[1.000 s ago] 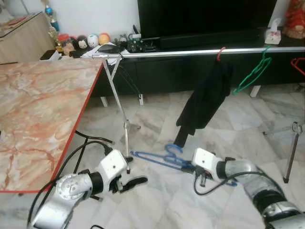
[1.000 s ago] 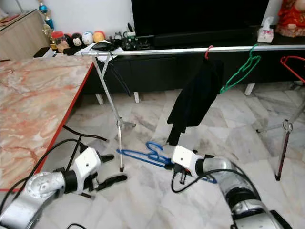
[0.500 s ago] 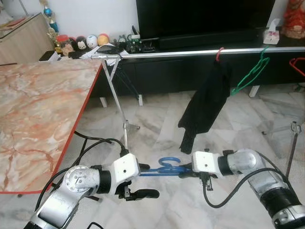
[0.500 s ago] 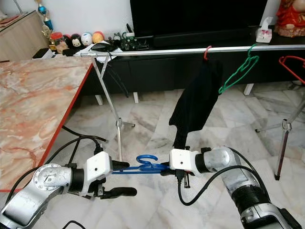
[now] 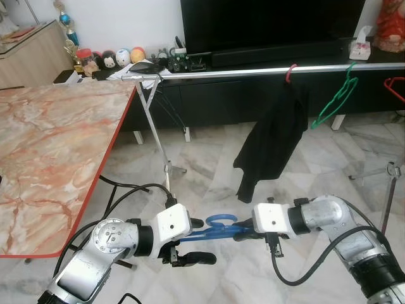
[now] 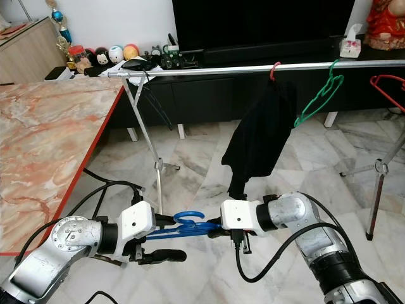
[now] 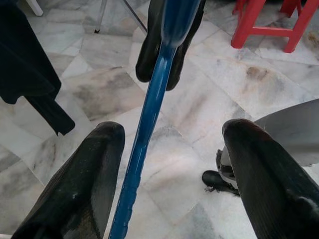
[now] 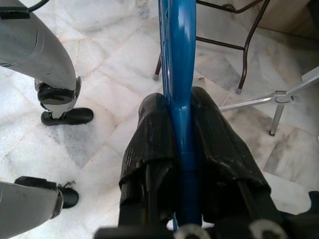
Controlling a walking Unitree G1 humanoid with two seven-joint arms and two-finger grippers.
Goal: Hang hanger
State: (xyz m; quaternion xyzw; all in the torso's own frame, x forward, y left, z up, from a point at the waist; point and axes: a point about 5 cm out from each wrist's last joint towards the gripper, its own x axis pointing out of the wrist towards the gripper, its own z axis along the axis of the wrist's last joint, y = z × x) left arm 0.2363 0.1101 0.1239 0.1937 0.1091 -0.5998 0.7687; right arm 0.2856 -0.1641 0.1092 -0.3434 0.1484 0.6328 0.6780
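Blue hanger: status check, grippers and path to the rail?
Right gripper shut on blue hanger. Left gripper open, fingers straddling the hanger bar. Rail above holds black garment and green hanger; bare stretch left of them.

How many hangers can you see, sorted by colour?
Blue hanger: 1, held between the two grippers
Green hanger: 1, on the rail
Red hangers: 2, one under the black garment, one at the rail's right end
Dark hanger: 1, at the rail's left end
Total: 5
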